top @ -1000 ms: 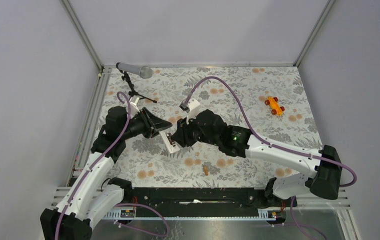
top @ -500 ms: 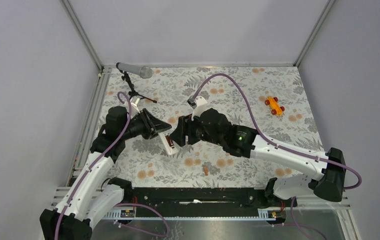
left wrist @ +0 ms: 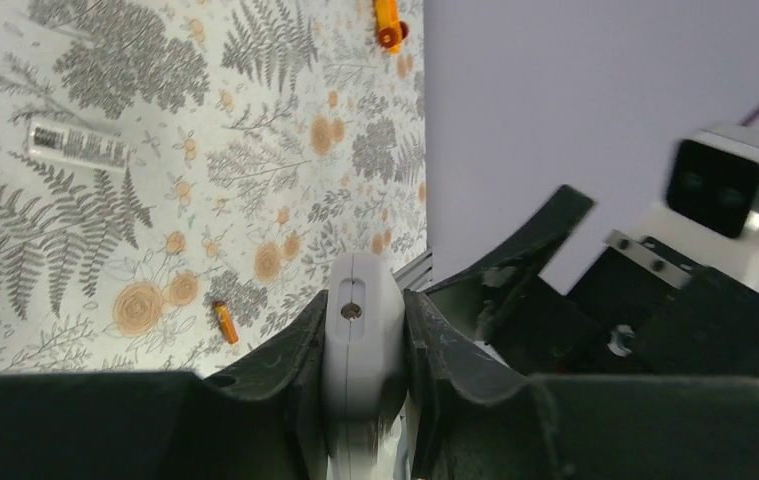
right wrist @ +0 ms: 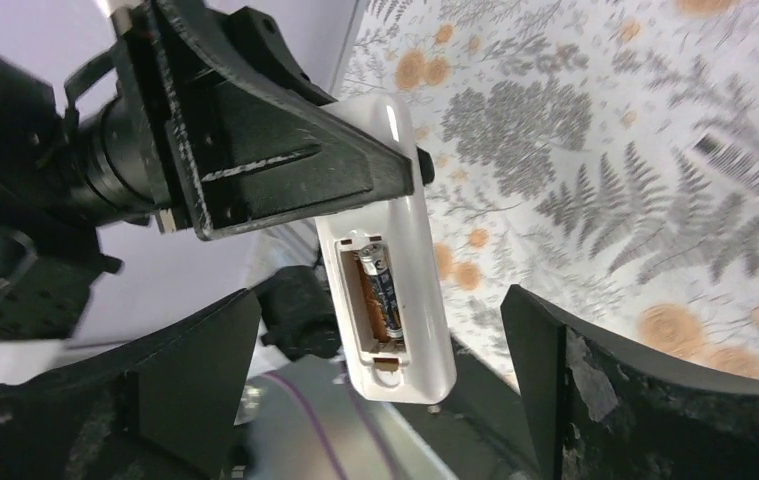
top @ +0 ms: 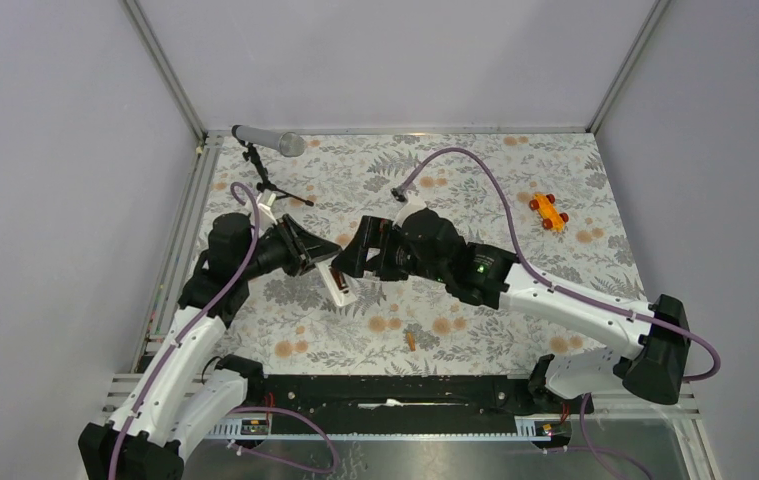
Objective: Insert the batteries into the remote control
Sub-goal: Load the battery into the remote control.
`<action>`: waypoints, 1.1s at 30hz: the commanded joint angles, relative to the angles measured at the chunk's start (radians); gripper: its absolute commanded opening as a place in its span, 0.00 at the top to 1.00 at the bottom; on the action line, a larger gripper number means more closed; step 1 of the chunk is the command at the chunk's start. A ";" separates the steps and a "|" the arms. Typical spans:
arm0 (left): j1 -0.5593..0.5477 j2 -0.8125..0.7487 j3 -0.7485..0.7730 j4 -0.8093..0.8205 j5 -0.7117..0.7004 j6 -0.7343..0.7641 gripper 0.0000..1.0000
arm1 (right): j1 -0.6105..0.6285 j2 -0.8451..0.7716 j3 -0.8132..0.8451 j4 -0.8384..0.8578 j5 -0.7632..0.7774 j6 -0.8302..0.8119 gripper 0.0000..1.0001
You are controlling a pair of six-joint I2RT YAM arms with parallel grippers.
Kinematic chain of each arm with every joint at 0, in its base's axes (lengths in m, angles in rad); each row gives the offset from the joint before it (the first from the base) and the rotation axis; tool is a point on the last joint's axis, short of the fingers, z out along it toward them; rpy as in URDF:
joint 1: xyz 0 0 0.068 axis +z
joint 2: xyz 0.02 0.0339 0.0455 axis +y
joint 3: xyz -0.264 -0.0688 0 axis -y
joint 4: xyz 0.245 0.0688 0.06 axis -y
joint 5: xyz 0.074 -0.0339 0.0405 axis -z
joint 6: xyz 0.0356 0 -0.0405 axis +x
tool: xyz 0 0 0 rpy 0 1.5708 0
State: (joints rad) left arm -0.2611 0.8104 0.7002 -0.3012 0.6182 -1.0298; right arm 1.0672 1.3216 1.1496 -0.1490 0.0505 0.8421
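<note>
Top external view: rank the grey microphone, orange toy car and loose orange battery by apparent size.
Largest: grey microphone on black tripod.
Then: orange toy car with red wheels.
Smallest: coppery orange battery lying loose.

The right gripper (right wrist: 380, 300) is standing wide open, its black fingers (right wrist: 195, 360) flanking a slim white rectangular plastic remote control (right wrist: 423, 300) without touching it. A small dark and coppery cylindrical battery (right wrist: 380, 290) is sitting in the remote control's open compartment. Beyond the fingertips, the left gripper (right wrist: 410, 170) is clamping the remote control's far end above the floral-patterned worktop (right wrist: 595, 150).
</note>
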 commanded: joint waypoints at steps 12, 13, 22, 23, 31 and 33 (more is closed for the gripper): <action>0.000 -0.089 -0.038 0.236 -0.094 -0.105 1.00 | -0.055 -0.058 -0.176 0.348 -0.169 0.595 0.00; 0.000 -0.091 -0.039 0.236 -0.093 -0.104 1.00 | -0.057 -0.055 -0.181 0.355 -0.175 0.608 0.00; 0.000 -0.096 -0.035 0.244 -0.062 -0.070 1.00 | -0.076 -0.035 -0.246 0.450 -0.210 0.711 0.00; 0.000 -0.097 -0.034 0.244 -0.058 -0.064 1.00 | -0.079 -0.032 -0.250 0.456 -0.215 0.718 0.00; 0.000 -0.101 -0.032 0.274 -0.027 -0.073 1.00 | -0.089 -0.010 -0.286 0.542 -0.256 0.773 0.00; 0.000 -0.099 -0.031 0.285 -0.013 -0.080 1.00 | -0.091 -0.001 -0.287 0.556 -0.265 0.778 0.00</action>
State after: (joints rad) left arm -0.2607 0.7254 0.6601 -0.1032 0.5617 -1.1076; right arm 0.9863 1.3060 0.8696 0.3073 -0.1776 1.5776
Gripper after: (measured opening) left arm 0.266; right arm 0.993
